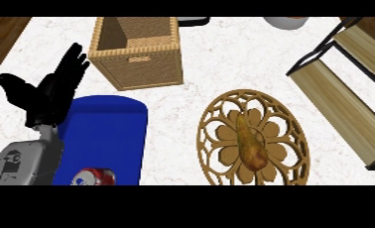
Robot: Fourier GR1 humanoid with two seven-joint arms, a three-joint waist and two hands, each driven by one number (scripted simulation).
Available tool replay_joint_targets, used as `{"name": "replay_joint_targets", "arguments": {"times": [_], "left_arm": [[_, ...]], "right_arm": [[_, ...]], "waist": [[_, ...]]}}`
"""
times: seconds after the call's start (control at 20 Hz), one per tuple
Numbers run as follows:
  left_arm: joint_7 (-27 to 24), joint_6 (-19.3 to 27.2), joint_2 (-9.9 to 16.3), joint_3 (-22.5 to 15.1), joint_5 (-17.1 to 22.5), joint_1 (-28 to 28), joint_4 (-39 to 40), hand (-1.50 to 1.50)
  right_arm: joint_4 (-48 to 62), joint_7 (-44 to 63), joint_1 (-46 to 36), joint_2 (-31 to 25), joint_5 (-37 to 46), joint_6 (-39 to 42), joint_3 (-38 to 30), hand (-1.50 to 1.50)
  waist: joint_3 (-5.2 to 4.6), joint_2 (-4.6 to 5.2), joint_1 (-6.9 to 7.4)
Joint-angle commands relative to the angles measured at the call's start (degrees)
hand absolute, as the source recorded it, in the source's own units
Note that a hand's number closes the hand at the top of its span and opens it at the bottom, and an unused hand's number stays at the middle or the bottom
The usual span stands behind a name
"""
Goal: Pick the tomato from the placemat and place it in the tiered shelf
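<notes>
Resting at the left edge, the left hand holds its fingers straight and spread above the blue placemat. A red-and-white drink can sits at the placemat's lower edge. Bare counter separates the wicker basket from the tiered shelf at right.

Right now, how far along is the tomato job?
Done: the visible boards of the black-framed wooden tiered shelf hold nothing. In hand: nothing; the left robot hand rests open at the left edge, the right is out of view. Left: no clear tomato shows, only a yellow-brown pear-shaped thing on the round openwork wooden placemat and a red-and-white drink can on the blue mat.
</notes>
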Motion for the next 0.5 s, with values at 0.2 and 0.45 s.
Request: {"name": "replay_joint_targets", "arguments": {"times": [0.2,0.45], "left_arm": [[-2.26,0.06,-1.3,0.08,-0.64,-0.25,2.68,0.0],[-1.63,-1.71,0.27,0.55,0.18,4.48,-1.17,0.0]], "right_arm": [[18.08,-2.14,4.04,-16.06,-7.63,12.4,-7.17,-1.5],[32.73,-11.12,9.61,-24.88,-10.24,20.85,-13.11,-1.5]], "waist": [[0.01,0.07,-0.43],[0.13,-0.02,-0.32]]}}
